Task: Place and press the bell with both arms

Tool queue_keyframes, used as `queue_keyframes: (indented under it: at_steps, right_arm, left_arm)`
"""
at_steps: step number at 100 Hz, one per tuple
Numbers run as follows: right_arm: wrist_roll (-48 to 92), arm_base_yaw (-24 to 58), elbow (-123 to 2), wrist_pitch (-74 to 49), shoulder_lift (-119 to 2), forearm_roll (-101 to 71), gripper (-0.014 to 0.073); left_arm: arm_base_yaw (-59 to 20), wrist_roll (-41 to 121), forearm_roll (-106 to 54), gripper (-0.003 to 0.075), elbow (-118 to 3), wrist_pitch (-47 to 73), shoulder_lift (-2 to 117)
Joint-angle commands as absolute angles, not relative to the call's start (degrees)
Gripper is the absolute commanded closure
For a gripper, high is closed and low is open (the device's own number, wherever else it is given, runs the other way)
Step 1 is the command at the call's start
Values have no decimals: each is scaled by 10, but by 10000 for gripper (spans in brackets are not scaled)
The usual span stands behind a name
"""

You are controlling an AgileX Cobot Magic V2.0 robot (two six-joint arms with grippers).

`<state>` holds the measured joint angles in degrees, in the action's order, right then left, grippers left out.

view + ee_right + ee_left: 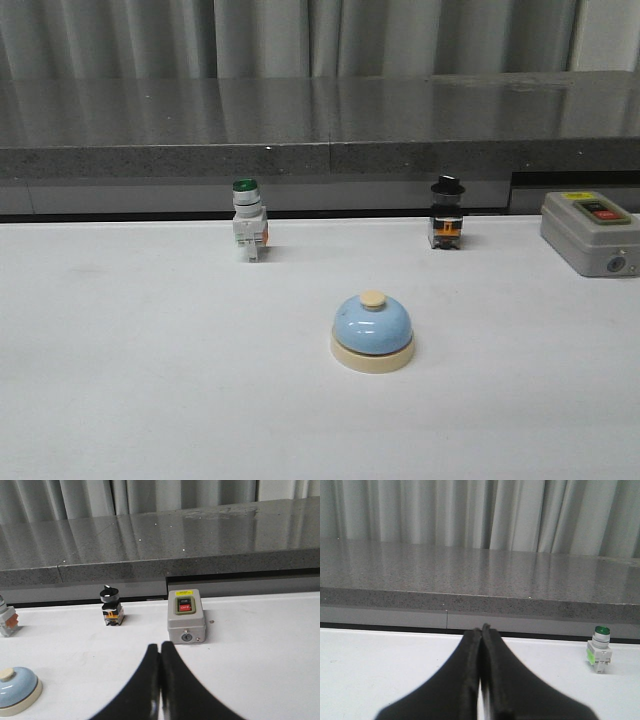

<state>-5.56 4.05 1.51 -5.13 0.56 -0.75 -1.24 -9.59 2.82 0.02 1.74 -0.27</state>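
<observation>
Bell: the small light-blue glossy dome bell with a cream round base and a cream button on top stands upright on the white surface, near the middle of the front view; no pincer touches it.
Bell in right wrist view: it appears at the edge of the picture, well apart from the right pincer.
Left pincer: the black left pincer has its two fingers pressed together, with nothing between them.
Right pincer: the black right pincer is also pressed together and holds nothing.
Green switch: a white pushbutton switch with a green cap stands behind the bell, to the left.
Black switch: a small switch with a black knob and orange parts stands behind the bell, to the right.
Grey box: a grey box with a red button sits at the right edge of the surface.
Background: a dark grey stone counter runs behind the surface, with grey curtains above it.
</observation>
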Motion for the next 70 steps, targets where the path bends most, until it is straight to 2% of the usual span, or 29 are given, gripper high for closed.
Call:
queue_keyframes:
  at_steps: [1,59,70]
  right_arm:
    - [-53,36,7,-3,14,-6,654]
    - [-53,36,7,-3,14,-6,654]
    - [-53,36,6,28,14,-6,654]
  left_arm:
    - [-12,-100,23,741,24,-33,-19]
    - [-12,-100,23,741,24,-33,-19]
    - [-12,-100,23,741,24,-33,-19]
